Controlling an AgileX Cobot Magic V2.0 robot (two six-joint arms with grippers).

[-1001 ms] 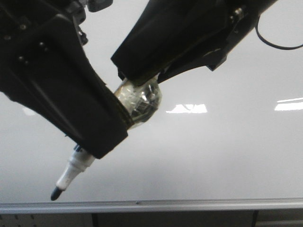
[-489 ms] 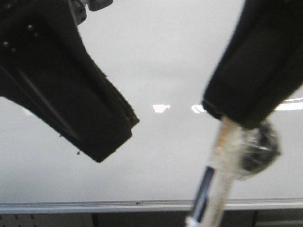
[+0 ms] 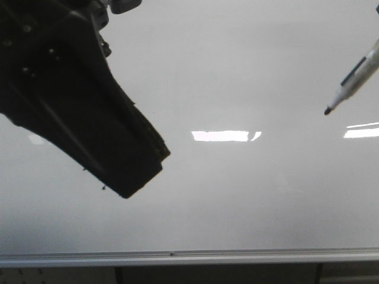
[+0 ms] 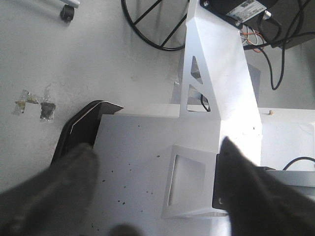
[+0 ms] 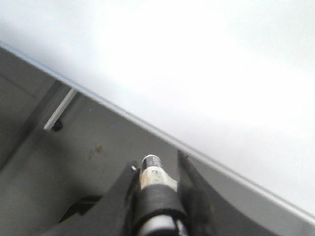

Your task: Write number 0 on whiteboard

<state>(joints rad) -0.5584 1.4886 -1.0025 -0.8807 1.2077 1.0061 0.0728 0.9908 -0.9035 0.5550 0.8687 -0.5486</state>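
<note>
My right gripper (image 5: 156, 189) is clamping a marker (image 5: 153, 173), its two dark fingers pressing the barrel from either side. In the front view that marker (image 3: 355, 76) is entering from the right edge, tilting down and leftward, its black tip hanging in front of the whiteboard (image 3: 237, 195); I cannot tell whether the tip is touching the surface. My left gripper (image 4: 157, 191) is standing wide apart with nothing between its blurred dark fingers (image 4: 54, 191). Seen from the front, it (image 3: 127, 171) is covering the board's upper left as a broad matte black wedge.

Open board is stretching between that wedge and the marker tip, smooth, glossy and grey-white, carrying bright rectangular reflections (image 3: 220, 135). No drawn 0 is showing anywhere on it. A thin silver rail (image 3: 189, 257) is closing off the bottom edge, and in my right wrist view the same rail (image 5: 123, 115) is running diagonally between white board and grey floor.
</note>
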